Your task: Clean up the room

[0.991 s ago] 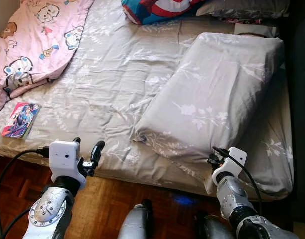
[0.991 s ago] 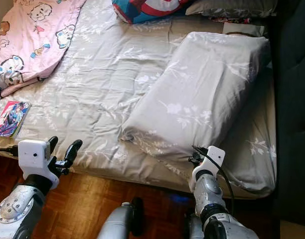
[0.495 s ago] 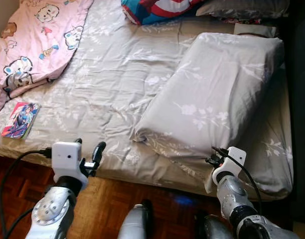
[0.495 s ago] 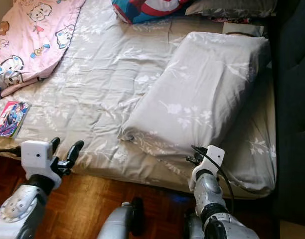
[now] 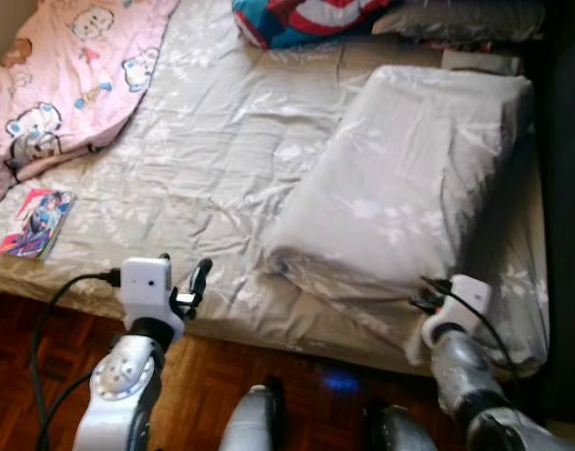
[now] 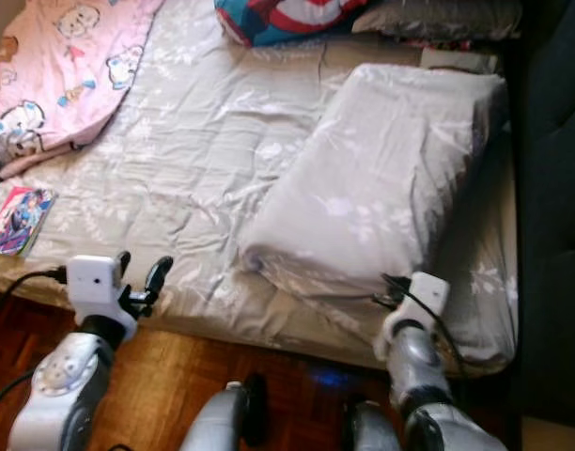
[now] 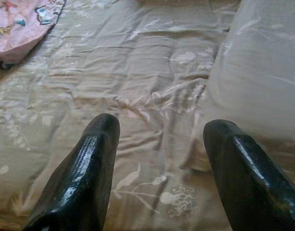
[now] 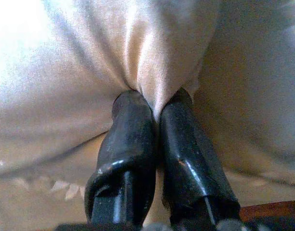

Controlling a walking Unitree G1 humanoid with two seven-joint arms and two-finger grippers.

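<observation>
Folded duvet (image 5: 410,188) lies on right half of bed (image 5: 222,141), near foot edge. Right claw (image 8: 157,115) clenched on pinch of its grey fabric at near corner. Left claw (image 7: 159,144) released, fingers spread, poised over sheet just beside duvet's near-left corner.

Step, as judged: gripping duvet to straighten or spread it. Next calls for right claw alone to drag its corner toward bed's near-right end.

No containers visible; book (image 5: 29,209) rests loose at bed's left edge, near pink blanket (image 5: 71,75).

A grey-sheeted bed (image 5: 222,141) stands on parquet floor (image 5: 43,357).
</observation>
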